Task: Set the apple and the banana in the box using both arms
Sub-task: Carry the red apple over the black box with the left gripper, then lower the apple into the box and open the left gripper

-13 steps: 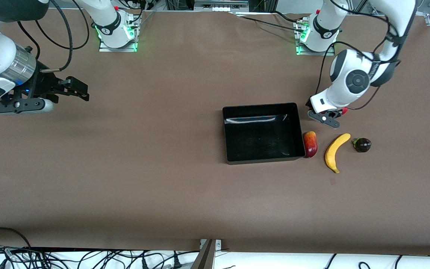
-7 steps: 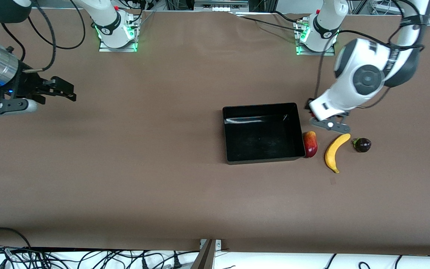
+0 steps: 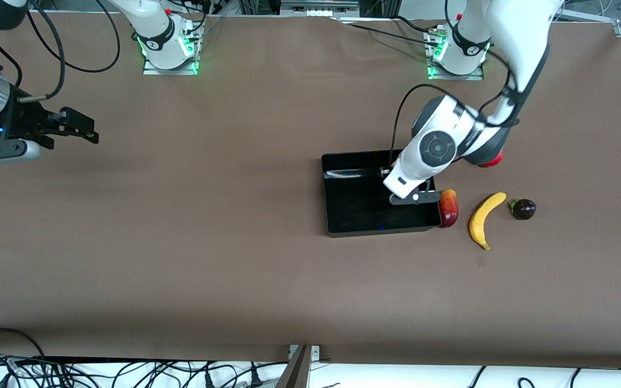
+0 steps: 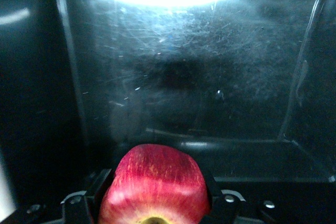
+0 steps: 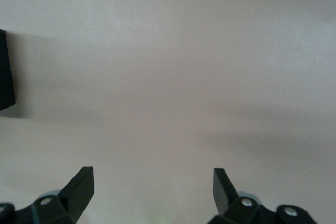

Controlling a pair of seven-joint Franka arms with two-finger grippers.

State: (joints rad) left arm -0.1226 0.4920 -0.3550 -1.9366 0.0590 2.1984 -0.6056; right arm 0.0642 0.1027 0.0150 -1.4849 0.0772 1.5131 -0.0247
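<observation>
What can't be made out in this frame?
- Front view: the left gripper and the apple are hidden under the arm's wrist, over the box.
- Left wrist view: the gripper's fingertips are covered by the apple.
- Right wrist view: the right gripper shows only fingertips over bare table.

The red, yellow-streaked apple [image 4: 153,182] hangs in the left gripper [image 4: 152,198], over the glossy black open box [image 3: 332,215]. The curved yellow banana [image 3: 484,219] lies on the table at the box's three o'clock, apart from it.
</observation>
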